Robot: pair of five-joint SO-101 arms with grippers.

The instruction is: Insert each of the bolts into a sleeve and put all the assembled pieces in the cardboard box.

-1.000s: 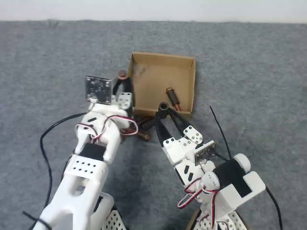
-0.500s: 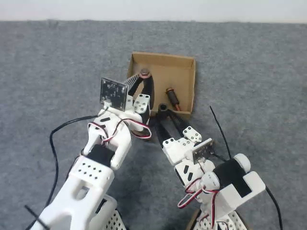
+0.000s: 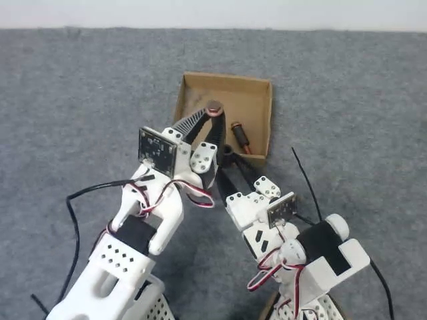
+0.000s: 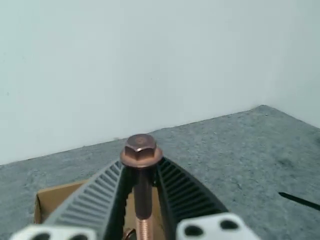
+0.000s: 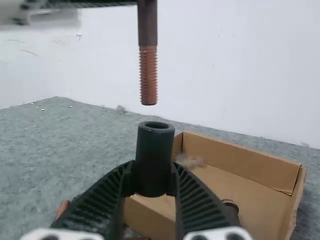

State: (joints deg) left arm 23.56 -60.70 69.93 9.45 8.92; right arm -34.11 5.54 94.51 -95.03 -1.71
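My left gripper is shut on a copper bolt, held upright with its hex head on top, above the near part of the cardboard box. Just below it, my right gripper is shut on a black sleeve at the box's near edge. In the right wrist view the bolt's threaded end hangs a short way above the sleeve's open mouth, almost in line with it. One assembled piece lies inside the box.
Grey carpet covers the table, and a white wall stands behind it. A copper part lies on the carpet beside my right gripper. The left arm crosses the ground in front of the box. A black cable runs along the right arm.
My left arm has swung right with the bolt, from beside the box's left wall to above the sleeve. The right arm has held still with the sleeve.
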